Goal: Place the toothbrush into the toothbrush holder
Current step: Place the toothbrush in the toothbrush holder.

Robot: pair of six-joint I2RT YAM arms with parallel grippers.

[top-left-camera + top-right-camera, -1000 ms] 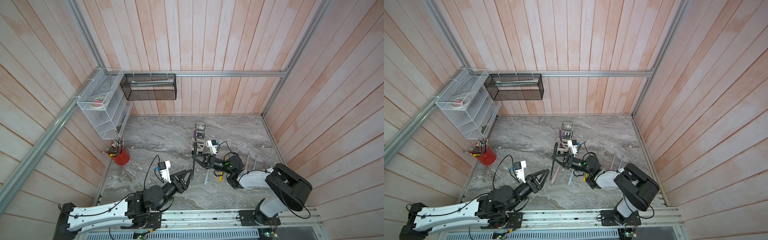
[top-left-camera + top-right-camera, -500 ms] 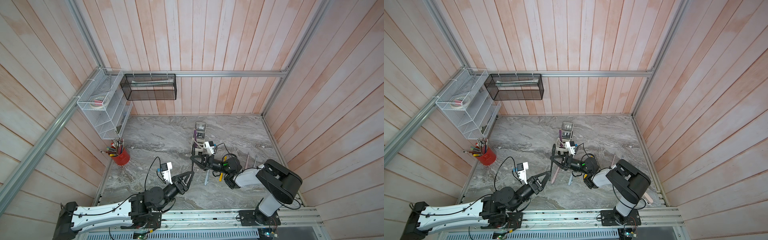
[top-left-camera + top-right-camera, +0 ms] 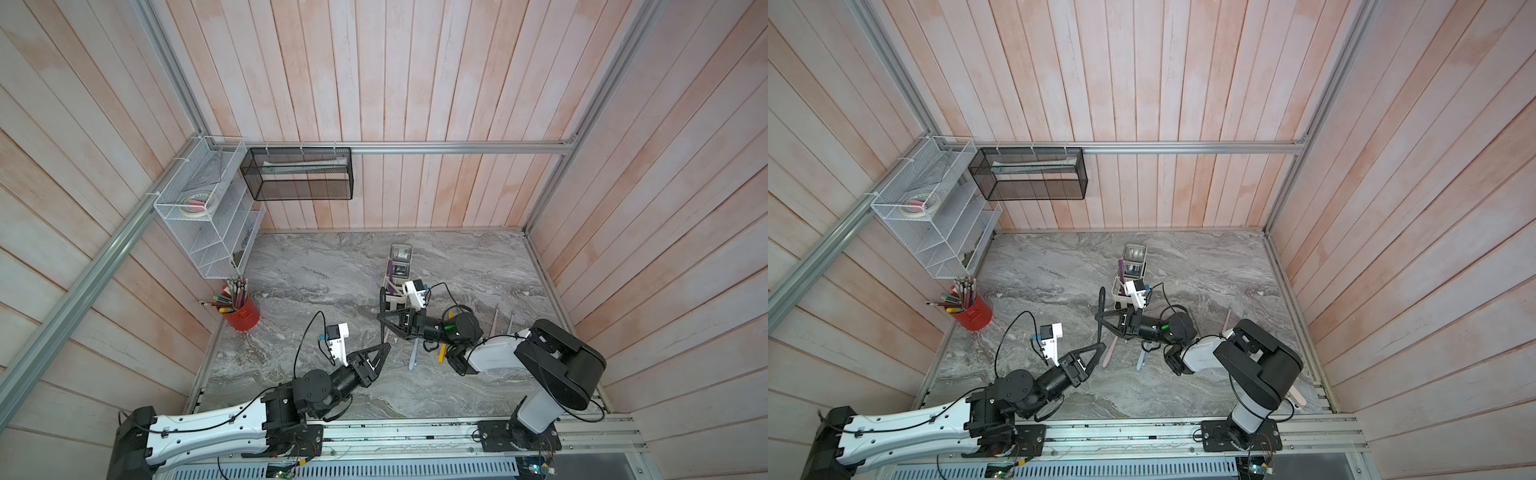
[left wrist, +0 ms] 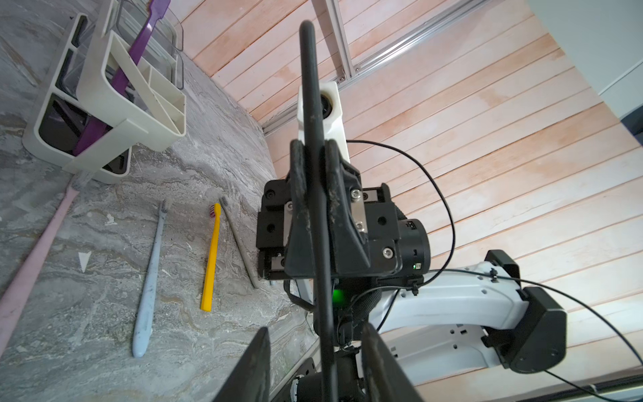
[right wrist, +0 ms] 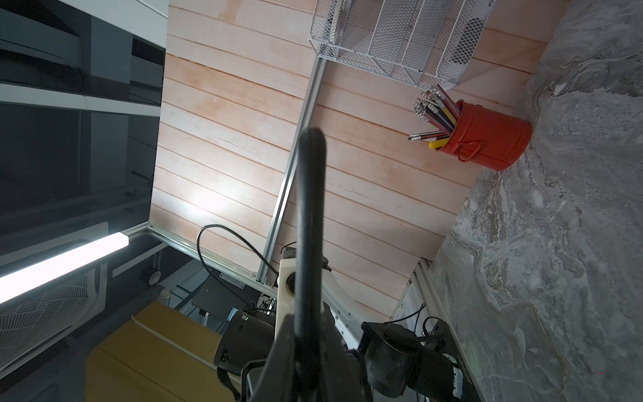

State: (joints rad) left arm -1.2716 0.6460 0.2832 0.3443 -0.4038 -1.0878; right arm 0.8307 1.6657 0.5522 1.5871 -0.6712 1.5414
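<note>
Two end effectors met above the middle of the bench [image 3: 316, 266]. We noted the right end effector [image 4: 313, 149] clenched on the black toothbrush [image 4: 309, 87], gripping it about mid-handle and holding it clear of the bench, with a length of brush showing past the fingers on either side. Its exact tilt we could not settle. The left end effector [image 4: 315, 334] was released. Its two fingers stood on either side of the handle's near end, with a gap on each side.

In both top views the pair hung just beside the toothbrush holder [image 3: 391, 296], which stood on the bench with a purple toothbrush [image 4: 139, 45] leaning in one compartment. Four brushes lay flat nearby: pink [image 4: 34, 257], pale blue [image 4: 151, 278], yellow [image 4: 212, 257] and grey [image 4: 240, 243]. We logged a red pen cup [image 3: 245, 318] at the bench's left edge.
</note>
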